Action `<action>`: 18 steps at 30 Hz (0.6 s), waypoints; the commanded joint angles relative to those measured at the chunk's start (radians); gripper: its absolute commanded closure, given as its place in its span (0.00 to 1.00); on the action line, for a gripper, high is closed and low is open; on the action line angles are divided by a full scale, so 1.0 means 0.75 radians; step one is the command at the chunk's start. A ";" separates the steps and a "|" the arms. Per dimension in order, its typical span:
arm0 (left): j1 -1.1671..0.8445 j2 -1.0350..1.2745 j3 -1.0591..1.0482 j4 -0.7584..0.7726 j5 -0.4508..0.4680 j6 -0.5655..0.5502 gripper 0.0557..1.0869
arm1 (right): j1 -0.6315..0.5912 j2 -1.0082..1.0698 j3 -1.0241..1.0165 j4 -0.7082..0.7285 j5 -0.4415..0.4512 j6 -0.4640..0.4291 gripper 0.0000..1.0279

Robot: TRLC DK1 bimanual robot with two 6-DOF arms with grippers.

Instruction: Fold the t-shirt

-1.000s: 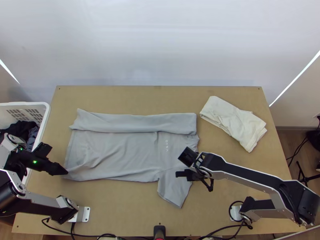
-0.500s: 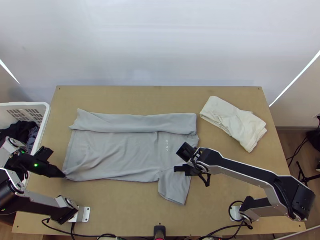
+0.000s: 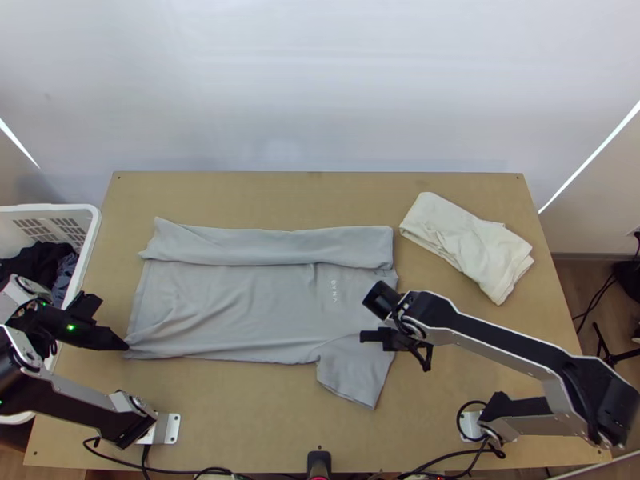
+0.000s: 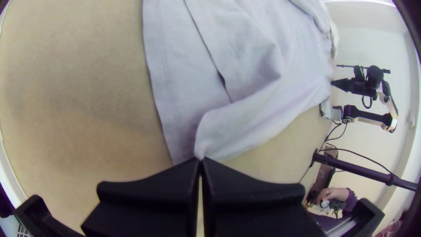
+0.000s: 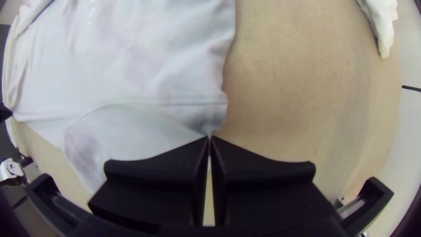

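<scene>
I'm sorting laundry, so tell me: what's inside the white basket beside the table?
The white basket holds black cloth and some bluish-grey cloth. The left arm covers its nearer part, and whatever lies beneath the top layer is hidden.

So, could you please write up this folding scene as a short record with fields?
garment: grey t-shirt, lying on the table
fold state: far long side folded inward as a strip; near side not yet folded
sleeve: near one sticks out toward the table's near edge
left gripper: shut on the near corner at the hem end
right gripper: shut on the shirt's edge by the near sleeve
other items: folded cream cloth, far right; white basket with dark clothes, left
</scene>
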 commanded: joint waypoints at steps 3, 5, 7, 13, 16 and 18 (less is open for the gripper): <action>0.008 0.027 -0.023 0.103 0.037 -0.044 0.96 | 0.050 -0.099 0.217 -0.199 -0.104 0.053 0.97; 0.004 0.029 -0.019 0.113 0.051 -0.054 0.96 | 0.042 -0.115 0.240 -0.201 -0.104 0.051 0.97; -0.007 0.036 -0.011 0.137 0.080 -0.089 0.96 | 0.040 -0.129 0.248 -0.203 -0.104 0.043 0.97; -0.066 0.099 0.118 0.225 0.195 -0.295 0.96 | 0.009 -0.121 0.272 -0.223 -0.104 0.029 0.97; -0.101 0.144 0.224 0.270 0.254 -0.430 0.96 | -0.029 -0.090 0.285 -0.221 -0.104 0.017 0.97; -0.129 0.181 0.304 0.277 0.282 -0.502 0.96 | -0.062 -0.070 0.289 -0.221 -0.102 -0.016 0.97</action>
